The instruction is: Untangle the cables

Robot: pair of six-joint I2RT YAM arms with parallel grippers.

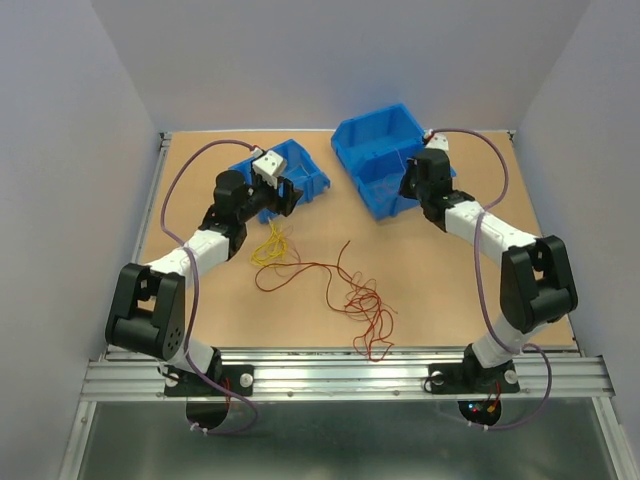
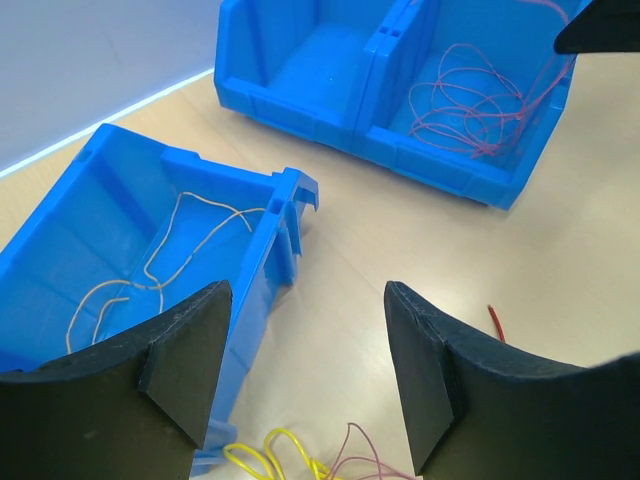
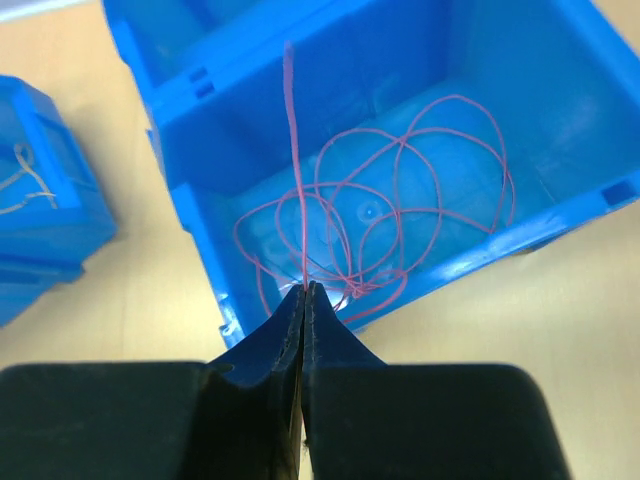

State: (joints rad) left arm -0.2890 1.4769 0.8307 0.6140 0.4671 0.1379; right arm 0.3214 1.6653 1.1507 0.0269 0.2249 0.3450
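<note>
Plywood desk (image 1: 450,290) carries the tangled cables (image 1: 365,305); my right tool (image 3: 305,290) pinches a red wire (image 3: 292,150) over the bin (image 3: 500,245), left tool (image 2: 305,300) gapes empty. I fear lifting would drag its coil out.

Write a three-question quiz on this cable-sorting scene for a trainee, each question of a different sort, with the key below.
1. True or false: the left gripper is shut on a cable.
2. What does the right gripper pinch between its fingertips? A: a red cable. B: the rim of a bin. C: nothing.
3. Fill in: the loose red tangle lies on the ____, not in a bin.

Key
1. False: the left gripper stands open and empty.
2. A.
3. table.
</note>
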